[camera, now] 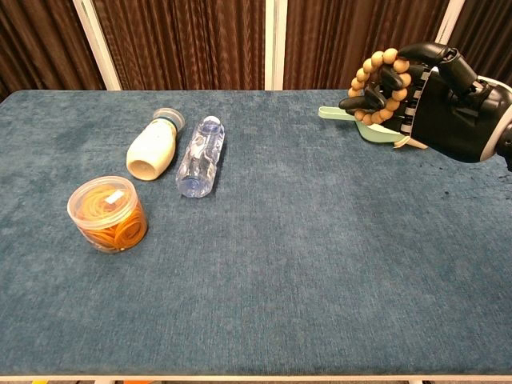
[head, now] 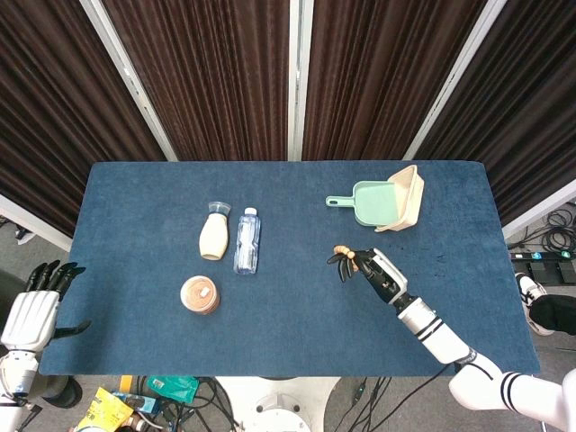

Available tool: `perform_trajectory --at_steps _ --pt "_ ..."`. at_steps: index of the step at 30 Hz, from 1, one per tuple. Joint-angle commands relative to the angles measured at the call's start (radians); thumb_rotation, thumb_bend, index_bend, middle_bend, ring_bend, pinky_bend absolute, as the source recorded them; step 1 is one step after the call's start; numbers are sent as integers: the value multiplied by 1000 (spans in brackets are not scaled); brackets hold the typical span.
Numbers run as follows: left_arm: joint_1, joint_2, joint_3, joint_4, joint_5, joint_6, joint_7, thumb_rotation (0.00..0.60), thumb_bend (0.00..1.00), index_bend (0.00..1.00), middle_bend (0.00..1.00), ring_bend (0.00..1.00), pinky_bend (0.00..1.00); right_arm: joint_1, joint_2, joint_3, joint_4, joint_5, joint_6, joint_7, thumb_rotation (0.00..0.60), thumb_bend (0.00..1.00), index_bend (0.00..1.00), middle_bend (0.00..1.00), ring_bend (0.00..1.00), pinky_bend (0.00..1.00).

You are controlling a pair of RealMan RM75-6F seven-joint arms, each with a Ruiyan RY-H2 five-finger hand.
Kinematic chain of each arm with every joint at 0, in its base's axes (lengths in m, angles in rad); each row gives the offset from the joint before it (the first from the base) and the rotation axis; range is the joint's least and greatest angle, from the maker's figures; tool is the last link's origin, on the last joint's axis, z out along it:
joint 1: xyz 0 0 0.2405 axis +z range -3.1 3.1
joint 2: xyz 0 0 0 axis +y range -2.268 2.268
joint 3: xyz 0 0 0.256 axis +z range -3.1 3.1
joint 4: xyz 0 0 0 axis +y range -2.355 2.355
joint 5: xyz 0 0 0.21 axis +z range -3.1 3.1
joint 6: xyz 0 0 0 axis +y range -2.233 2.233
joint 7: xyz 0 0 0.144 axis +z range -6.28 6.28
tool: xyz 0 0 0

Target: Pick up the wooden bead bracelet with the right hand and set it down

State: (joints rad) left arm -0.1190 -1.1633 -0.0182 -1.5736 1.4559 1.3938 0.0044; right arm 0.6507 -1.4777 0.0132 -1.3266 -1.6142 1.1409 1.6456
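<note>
The wooden bead bracelet [camera: 376, 86] is a loop of round tan beads, held in the air above the table's right half. My right hand [camera: 440, 104] grips it, black fingers curled through the loop. From the head view the bracelet [head: 340, 251] shows only as a few beads at the tips of the right hand [head: 371, 269], right of the table's centre. My left hand [head: 36, 306] hangs off the table's left front corner, fingers apart, holding nothing.
On the blue table [head: 288, 315] a cream bottle [head: 213, 233] and a clear water bottle [head: 247, 240] lie side by side at left. A tub of rubber bands [head: 200, 294] stands in front of them. A green dustpan in a beige bin [head: 387, 201] sits back right.
</note>
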Motion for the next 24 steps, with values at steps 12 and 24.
perform_trajectory --at_steps 12,24 --pt "-2 -3 -4 -1 -2 0 0 600 34 175 127 25 23 7 4 -14 12 -31 21 5 287 1000 574 587 256 0" --pt "4 -10 0 17 4 7 -14 600 34 174 128 25 23 20 24 -41 27 -71 40 36 270 988 435 484 188 0"
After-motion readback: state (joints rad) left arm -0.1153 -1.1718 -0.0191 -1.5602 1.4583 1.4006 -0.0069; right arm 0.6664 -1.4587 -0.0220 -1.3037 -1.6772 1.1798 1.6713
